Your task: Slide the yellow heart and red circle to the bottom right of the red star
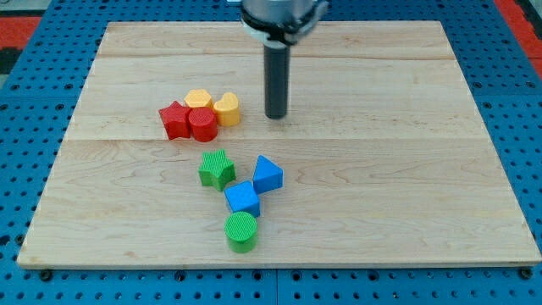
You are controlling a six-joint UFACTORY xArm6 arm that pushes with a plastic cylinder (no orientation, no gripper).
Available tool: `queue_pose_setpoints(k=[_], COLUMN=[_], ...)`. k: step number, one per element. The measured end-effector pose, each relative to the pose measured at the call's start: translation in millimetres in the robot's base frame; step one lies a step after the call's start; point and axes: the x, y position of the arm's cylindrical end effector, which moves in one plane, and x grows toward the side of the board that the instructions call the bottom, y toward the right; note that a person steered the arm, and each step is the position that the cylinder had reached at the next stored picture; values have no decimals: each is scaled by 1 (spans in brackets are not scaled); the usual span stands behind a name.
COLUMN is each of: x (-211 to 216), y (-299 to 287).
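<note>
The red star (174, 119) lies left of the board's middle. The red circle (202, 124) touches its right side. The yellow heart (226, 108) sits just right of and above the red circle, touching it. A yellow hexagon-like block (198, 99) sits above the red circle, between the star and the heart. My tip (276, 115) stands on the board to the right of the yellow heart, a short gap away and touching no block.
Below the cluster lie a green star (217, 169), a blue triangle (268, 174), a blue cube (242, 199) and a green circle (241, 231). The wooden board (406, 169) rests on a blue pegboard surface (517, 127).
</note>
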Motion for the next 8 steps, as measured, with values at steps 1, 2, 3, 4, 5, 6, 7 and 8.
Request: queue_pose_setpoints(k=[1,2,3,4,5,6,7,8], x=[-3,18,48,68,106,107,94,92], y=[-31,-93,-110,-93,-104,-94,-28,-14])
